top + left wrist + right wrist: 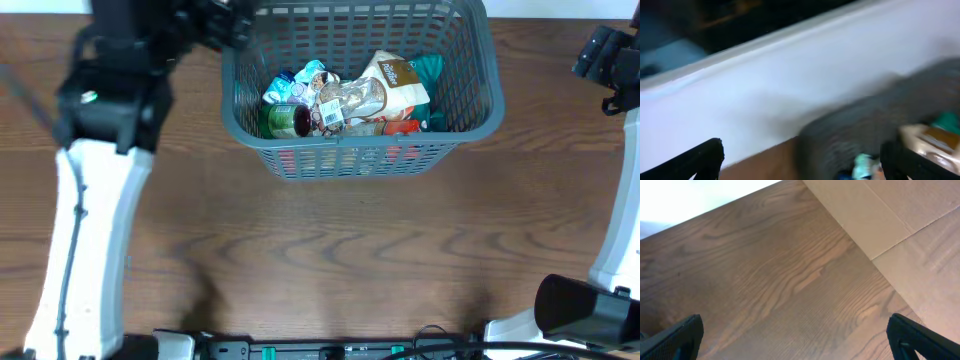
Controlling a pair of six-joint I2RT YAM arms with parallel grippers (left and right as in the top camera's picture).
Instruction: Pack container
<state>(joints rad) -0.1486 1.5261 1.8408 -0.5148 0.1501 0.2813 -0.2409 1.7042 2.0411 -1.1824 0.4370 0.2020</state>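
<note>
The dark grey slotted container [352,150] stands at the back middle of the wooden table. Inside lie a beige packet [396,84], a blue-and-white packet [299,84], a clear packet [351,101], and a green-lidded jar [284,120]. My left gripper [224,24] hovers at the container's back left corner, open and empty. The left wrist view is blurred: the left gripper [802,167] has its fingers [704,160] wide apart, with the container [875,125] at the right. At the far right my right gripper [606,60] [797,345] is open over bare wood.
The left arm's white link [85,230] runs down the left side. The right arm's base [580,305] sits at the front right. Cables [330,350] line the front edge. A cardboard sheet [900,215] lies beyond the right gripper.
</note>
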